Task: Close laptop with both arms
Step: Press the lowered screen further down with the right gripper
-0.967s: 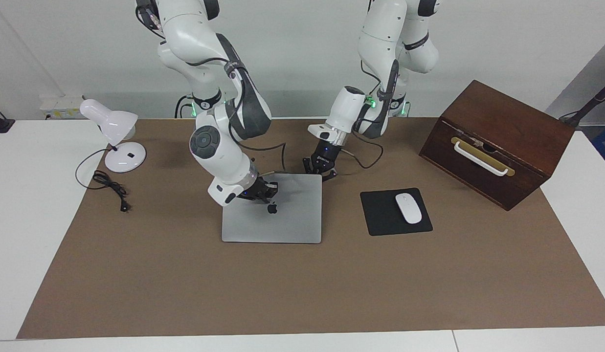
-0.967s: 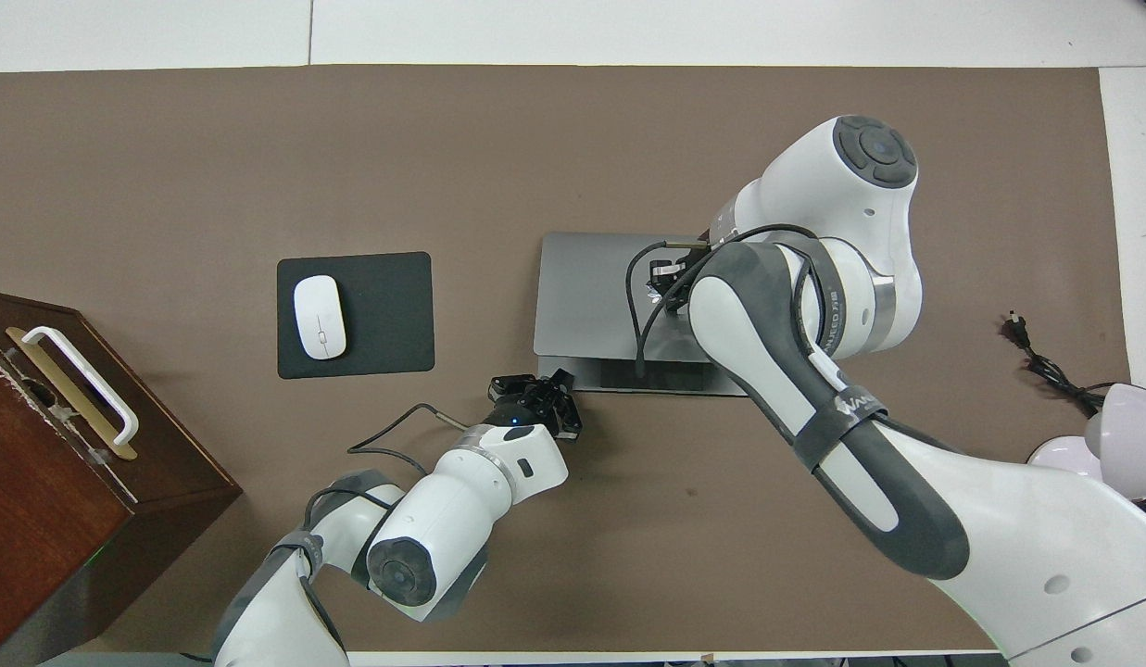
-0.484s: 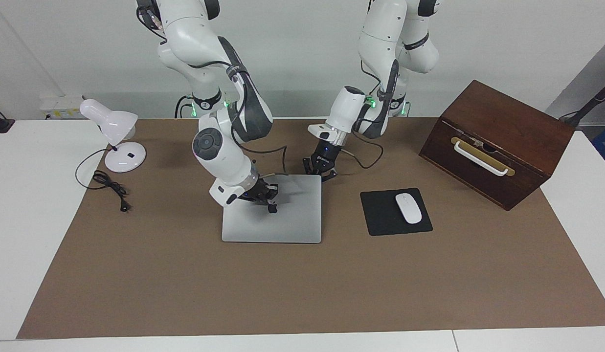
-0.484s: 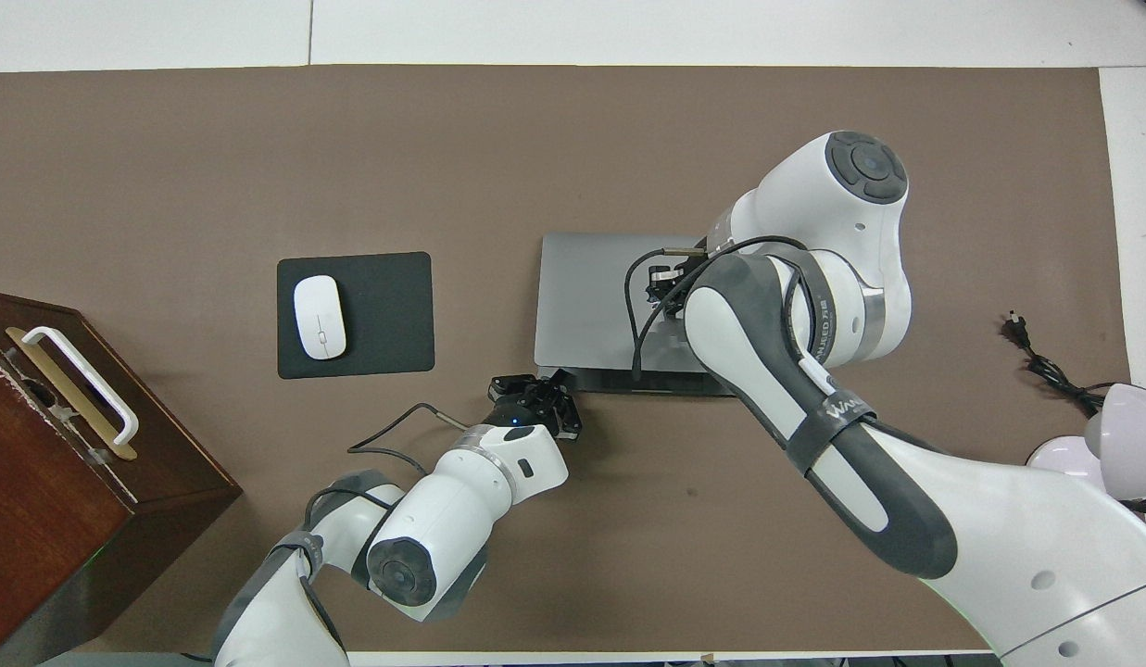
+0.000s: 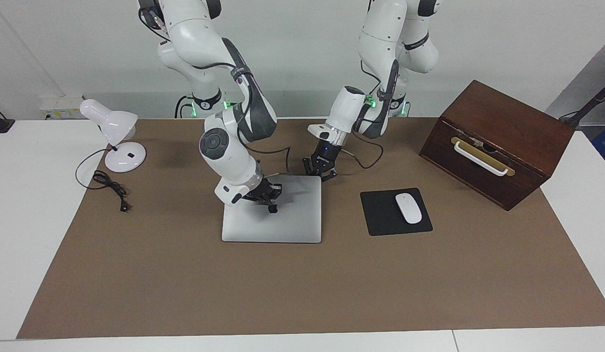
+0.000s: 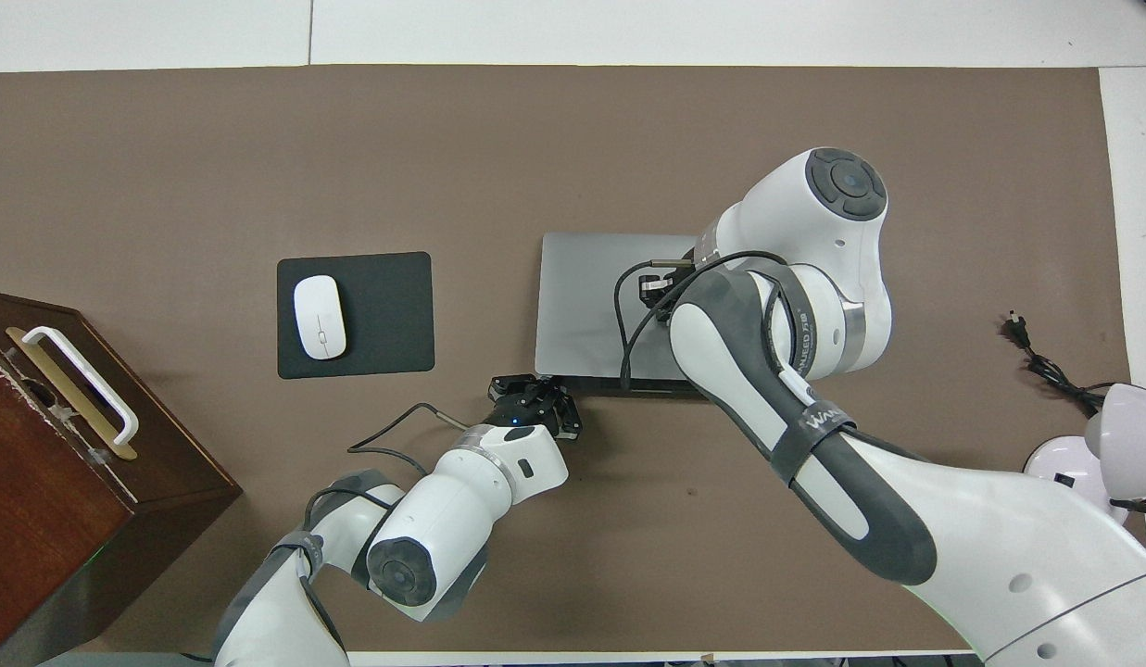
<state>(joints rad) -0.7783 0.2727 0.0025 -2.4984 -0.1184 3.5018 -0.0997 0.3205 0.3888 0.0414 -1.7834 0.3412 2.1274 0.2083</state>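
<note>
The silver-grey laptop (image 5: 292, 220) lies in the middle of the brown mat, its lid down almost flat. In the overhead view (image 6: 582, 296) only a thin dark strip shows along its edge nearest the robots. My right gripper (image 5: 269, 195) rests on the lid beside the dark logo, near the lid's middle, and it also shows in the overhead view (image 6: 648, 289). My left gripper (image 5: 321, 172) is open and empty, low at the laptop's near corner toward the left arm's end, and it also shows in the overhead view (image 6: 535, 391).
A black mouse pad (image 5: 380, 217) with a white mouse (image 5: 408, 208) lies beside the laptop toward the left arm's end. A dark wooden box (image 5: 498, 142) with a white handle stands at that end. A white desk lamp (image 5: 114, 132) and its black cable (image 5: 109, 186) are at the right arm's end.
The lid has sunk lower under my right gripper, and the dark strip at the near edge has narrowed. The right arm's elbow has shifted toward the laptop's middle. The left arm has stayed put.
</note>
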